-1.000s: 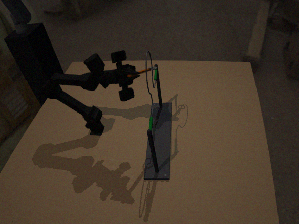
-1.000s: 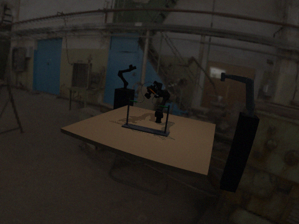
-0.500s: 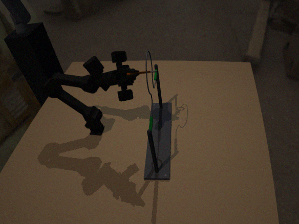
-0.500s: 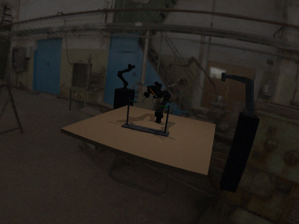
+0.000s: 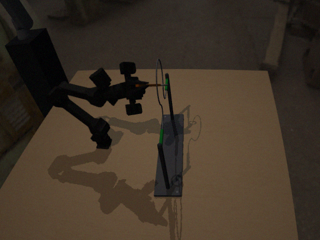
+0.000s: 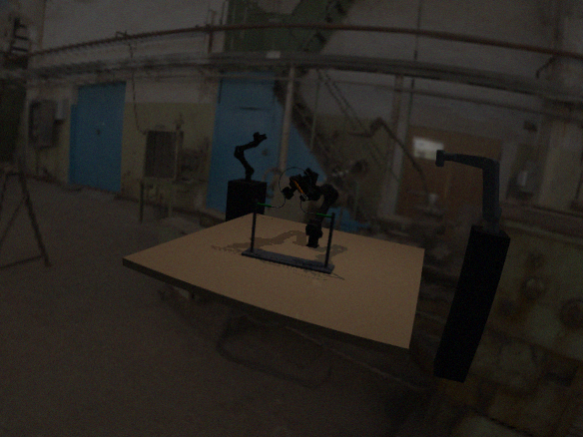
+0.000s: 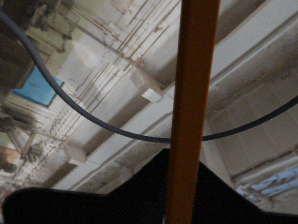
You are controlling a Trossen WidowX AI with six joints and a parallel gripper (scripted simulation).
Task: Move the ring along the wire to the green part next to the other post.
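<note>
The ring [image 5: 166,82] is a small thin hoop, seen nearly edge-on in the top view, sitting at the green sleeve [image 5: 166,80] just below the top of the far post [image 5: 170,102]. From it a slim, straight orange handle [image 5: 143,85] runs out sideways toward the arm; in the wrist view the handle [image 7: 192,110] is a flat-sided orange bar crossing the frame from bottom to top. The gripper [image 5: 140,85], matte black and blocky, is clenched on the handle's near end.

The thin grey wire [image 5: 157,72] rises from the green sleeve in a tall oval loop, then drops to a second green sleeve [image 5: 161,135] at the top of the near post [image 5: 164,167]. In the wrist view the wire [image 7: 75,107] shows as a smooth dark curve passing behind the handle; whether they touch cannot be told.

Both posts are dark, round rods standing on a narrow, flat grey base plate [image 5: 175,153]. The plate lies on a smooth tan table top [image 5: 233,153], where the arm's jointed black links [image 5: 82,115] cast broad shadows.
</note>
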